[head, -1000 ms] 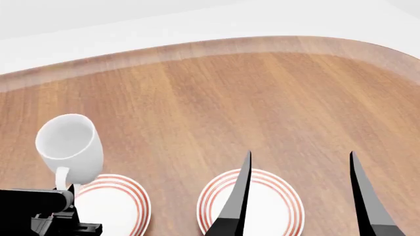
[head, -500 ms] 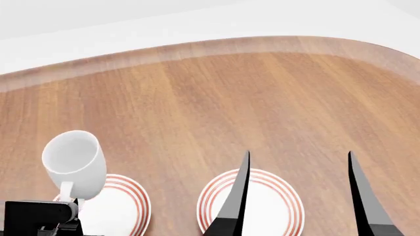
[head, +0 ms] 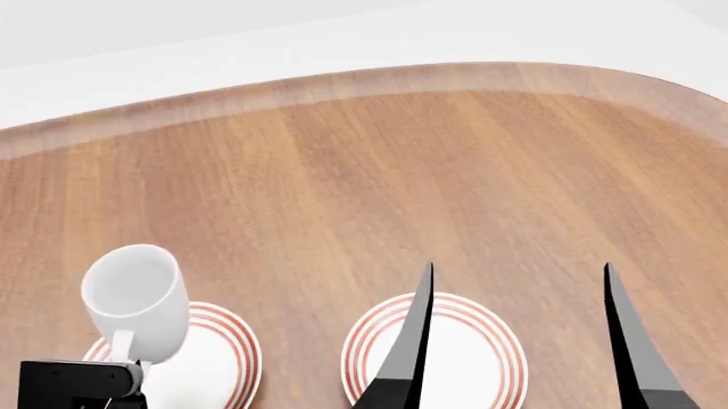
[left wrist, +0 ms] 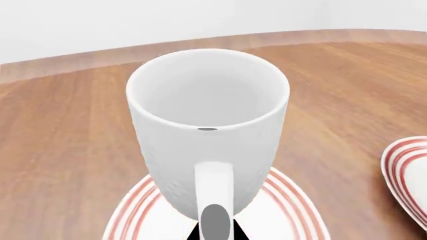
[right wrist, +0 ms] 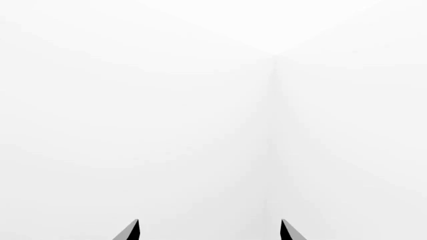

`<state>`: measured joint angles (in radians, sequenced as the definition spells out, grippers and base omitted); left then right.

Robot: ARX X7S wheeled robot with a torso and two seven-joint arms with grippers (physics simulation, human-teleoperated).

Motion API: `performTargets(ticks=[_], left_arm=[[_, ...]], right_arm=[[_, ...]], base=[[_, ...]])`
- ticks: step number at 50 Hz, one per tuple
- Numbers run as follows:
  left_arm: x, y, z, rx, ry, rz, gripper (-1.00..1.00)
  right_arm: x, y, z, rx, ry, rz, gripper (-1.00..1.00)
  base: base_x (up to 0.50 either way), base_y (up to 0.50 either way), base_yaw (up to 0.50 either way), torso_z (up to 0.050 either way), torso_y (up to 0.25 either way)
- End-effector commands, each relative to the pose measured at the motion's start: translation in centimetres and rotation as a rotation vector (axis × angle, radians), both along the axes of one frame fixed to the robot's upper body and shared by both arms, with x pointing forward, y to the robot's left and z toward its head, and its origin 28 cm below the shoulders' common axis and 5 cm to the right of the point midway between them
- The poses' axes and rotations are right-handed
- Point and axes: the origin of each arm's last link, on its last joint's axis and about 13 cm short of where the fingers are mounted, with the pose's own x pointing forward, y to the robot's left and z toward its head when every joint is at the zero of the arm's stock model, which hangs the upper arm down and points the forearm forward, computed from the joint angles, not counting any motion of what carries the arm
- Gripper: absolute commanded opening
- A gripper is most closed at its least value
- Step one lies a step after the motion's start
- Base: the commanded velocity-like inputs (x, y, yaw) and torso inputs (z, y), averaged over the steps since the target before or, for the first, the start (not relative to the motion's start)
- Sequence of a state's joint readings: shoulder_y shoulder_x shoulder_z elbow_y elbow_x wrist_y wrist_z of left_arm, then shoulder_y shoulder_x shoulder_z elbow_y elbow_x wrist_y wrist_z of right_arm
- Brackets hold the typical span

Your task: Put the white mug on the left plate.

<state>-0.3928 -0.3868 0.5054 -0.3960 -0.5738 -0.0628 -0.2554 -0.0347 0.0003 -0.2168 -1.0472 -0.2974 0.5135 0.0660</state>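
Left gripper (left wrist: 215,231) was closed on the handle of the white mug (left wrist: 208,127), which hung just in front of it. Under the mug lay the left plate (left wrist: 293,212). Only the wrist view showed the tips pinching the handle; the head view showed the mug (head: 136,300) over the plate's (head: 222,345) far-left edge. Right gripper (head: 517,332) stood wide open, holding nothing.

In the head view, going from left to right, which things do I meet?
white mug held over the left plate → second plate → right gripper, its two dark fingers apart.
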Motion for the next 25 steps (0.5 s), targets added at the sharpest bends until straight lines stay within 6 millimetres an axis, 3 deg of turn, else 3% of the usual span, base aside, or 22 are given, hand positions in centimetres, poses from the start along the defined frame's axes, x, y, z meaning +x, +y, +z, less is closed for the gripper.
performTargets(ticks=[1,25], left_arm=[[0.2,0.0,-0.9,0.001,0.013,0.000,-1.00],[0.3,0.0,-2.7,0.018,0.058,-0.001,-1.00]], right_arm=[[0.0,0.0,0.0,0.000,0.001,0.000,1.00],[0.0,0.0,0.0,-0.001,-0.001,0.003,1.00]], base=[[0.00,0.00,0.00,0.000,0.000],[0.00,0.00,0.00,0.000,0.000]])
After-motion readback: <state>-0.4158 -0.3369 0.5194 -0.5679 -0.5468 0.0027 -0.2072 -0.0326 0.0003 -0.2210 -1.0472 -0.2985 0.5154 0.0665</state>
